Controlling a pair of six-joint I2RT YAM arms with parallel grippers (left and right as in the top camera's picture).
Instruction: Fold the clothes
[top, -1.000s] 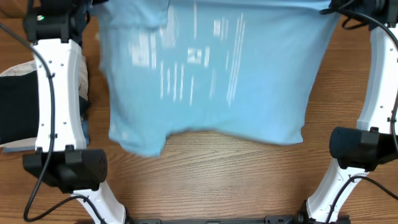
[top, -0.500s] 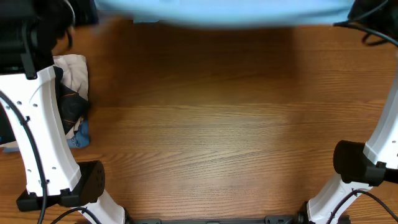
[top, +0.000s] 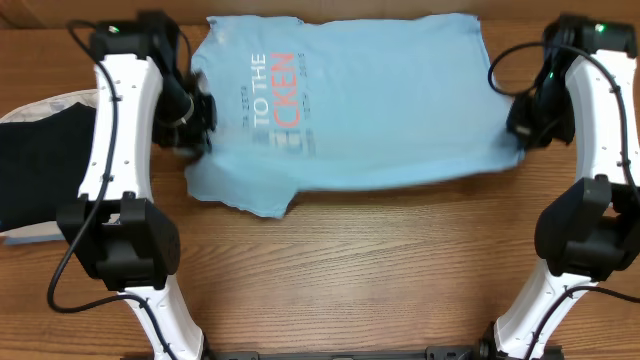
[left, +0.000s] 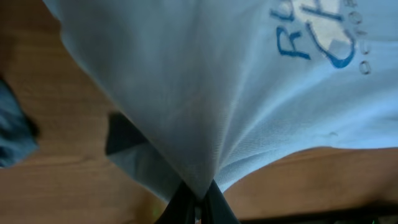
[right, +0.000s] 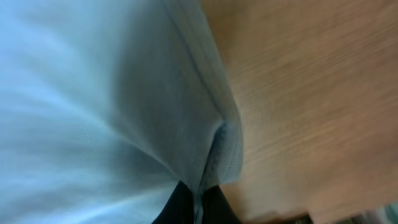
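Note:
The light sky-blue T-shirt (top: 380, 100) is being lowered, spread, onto the far half of the table, with white and red lettering near its left side. My left gripper (top: 200, 125) is shut on the shirt's left edge; in the left wrist view the cloth (left: 217, 93) fans out from the pinched fingertips (left: 198, 198). My right gripper (top: 520, 125) is shut on the shirt's right edge; in the right wrist view the hem (right: 217, 143) runs into the closed fingers (right: 198, 198). A sleeve (top: 245, 195) hangs toward the near side at the lower left.
A black folded garment (top: 35, 170) on a beige one (top: 60, 100) lies at the far left, behind the left arm. The wooden table (top: 350, 270) spans the near half of the view.
The shirt was held up and swung toward the far edge, almost out of view; now it is being lowered onto the table's far half, both grippers lowered at its sides.

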